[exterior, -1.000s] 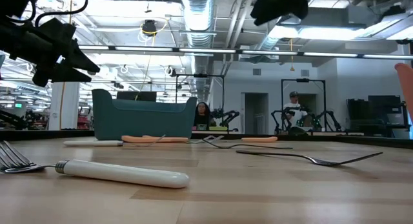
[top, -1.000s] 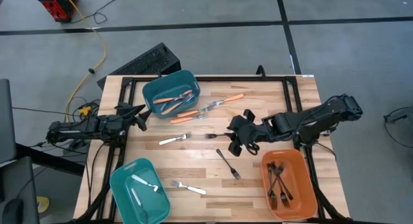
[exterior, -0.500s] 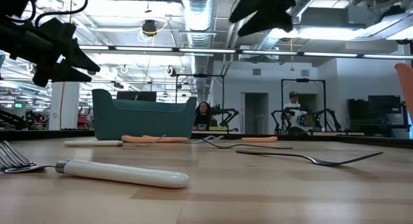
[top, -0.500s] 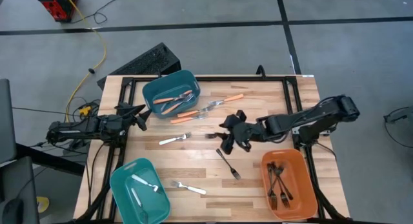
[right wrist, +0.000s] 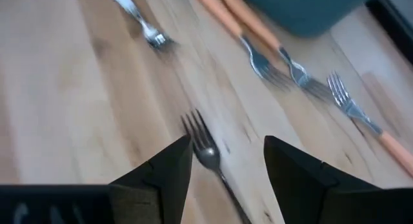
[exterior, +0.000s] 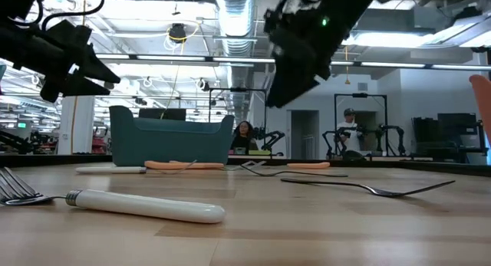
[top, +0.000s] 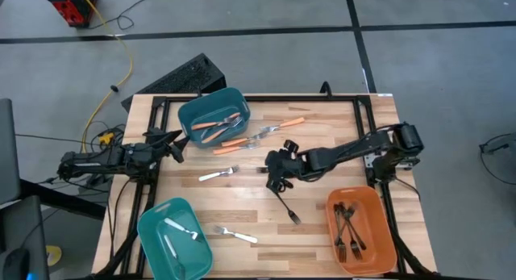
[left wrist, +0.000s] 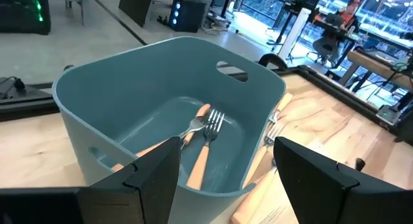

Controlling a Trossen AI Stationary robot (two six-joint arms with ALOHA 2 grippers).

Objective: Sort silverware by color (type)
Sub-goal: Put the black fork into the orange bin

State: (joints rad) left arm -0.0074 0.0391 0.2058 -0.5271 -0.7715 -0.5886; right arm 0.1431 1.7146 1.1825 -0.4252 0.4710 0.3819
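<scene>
Reaching over the middle of the table (top: pixel 355 110), our right gripper (top: pixel 275 173) hung above the tines of a black fork (right wrist: pixel 208 148), its fingers spread and holding nothing. Our left gripper (left wrist: pixel 222 169) waited spread beside the teal bin (top: pixel 212 116) of orange-handled forks (left wrist: pixel 203 146). We saw white forks (top: pixel 235 233) loose near the front and more black forks (top: pixel 348 228) in the orange bin (top: pixel 363 231).

Wooden table (top: pixel 322 110) carries two teal bins (top: pixel 214 117) (top: pixel 173 240), an orange bin (top: pixel 363 230) — and loose forks (top: pixel 284 204), perhaps seven.
</scene>
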